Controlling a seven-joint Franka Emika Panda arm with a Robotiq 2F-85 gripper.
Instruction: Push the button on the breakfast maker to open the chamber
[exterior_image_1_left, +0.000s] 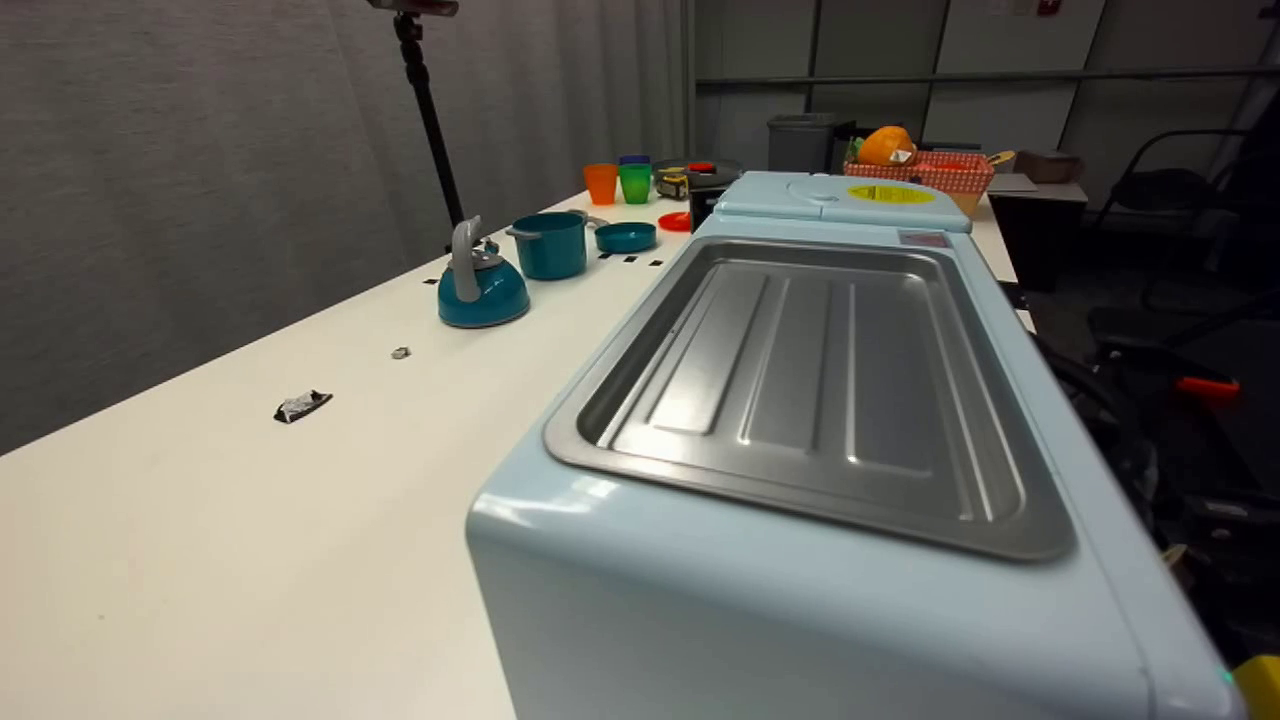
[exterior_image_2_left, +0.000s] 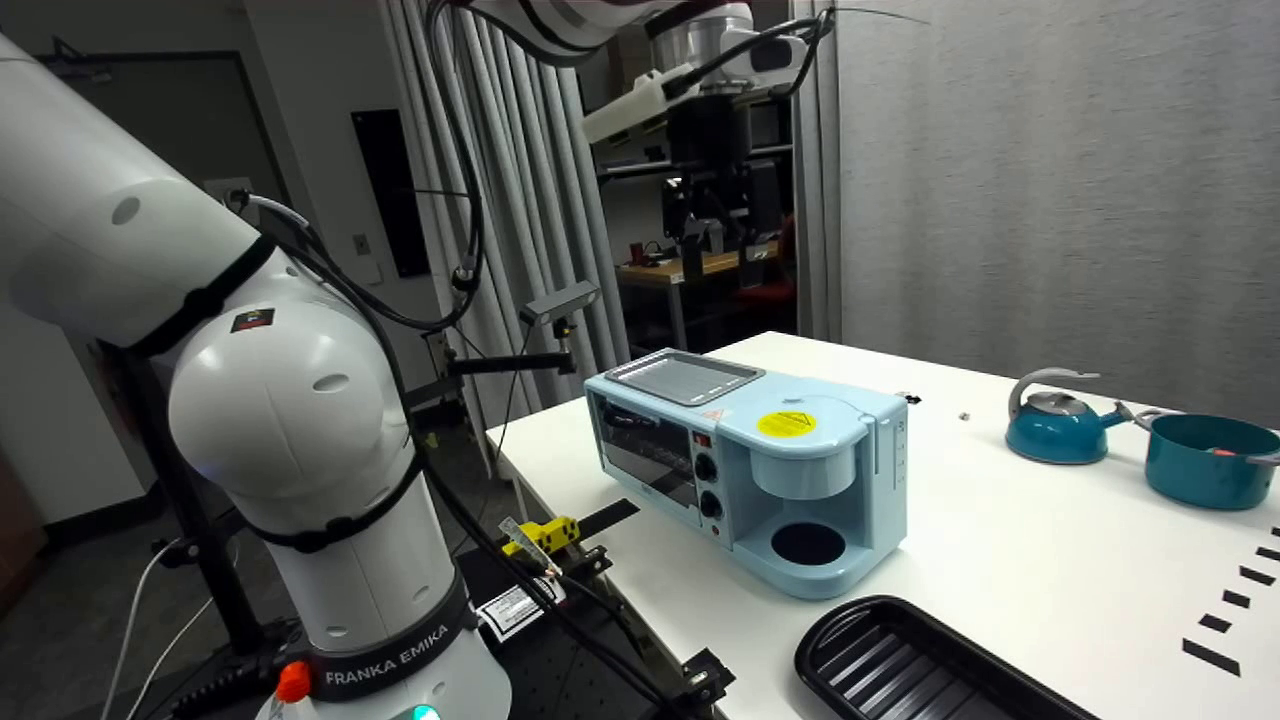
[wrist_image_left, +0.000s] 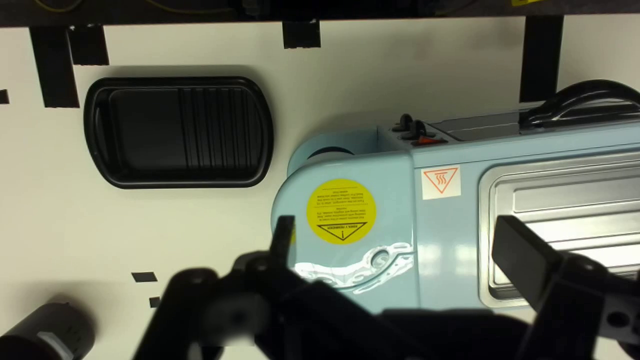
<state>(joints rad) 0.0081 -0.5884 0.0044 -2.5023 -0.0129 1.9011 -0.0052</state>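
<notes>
The breakfast maker (exterior_image_1_left: 640, 590) is a large pale blue appliance with a ribbed metal tray on top. It also shows in an exterior view (exterior_image_2_left: 735, 470) and in the wrist view (wrist_image_left: 445, 285). A round button (wrist_image_left: 381, 259) sits on its lid, beside a curved seam and below a yellow sticker (wrist_image_left: 341, 211). The lid looks shut. My gripper (exterior_image_2_left: 722, 262) is open and empty, close to the appliance. In the wrist view my gripper (wrist_image_left: 395, 227) has its fingers wide apart, with the lid and button between them in the picture. The gripper is out of view in an exterior view.
A black ribbed pan (exterior_image_2_left: 930, 670) lies near the breakfast maker; it also shows in the wrist view (wrist_image_left: 178, 132). A teal kettle (exterior_image_2_left: 1057, 430) and a teal pot (exterior_image_2_left: 1210, 460) stand farther along the table. A dark cylinder (wrist_image_left: 50, 330) stands at the wrist view's lower left.
</notes>
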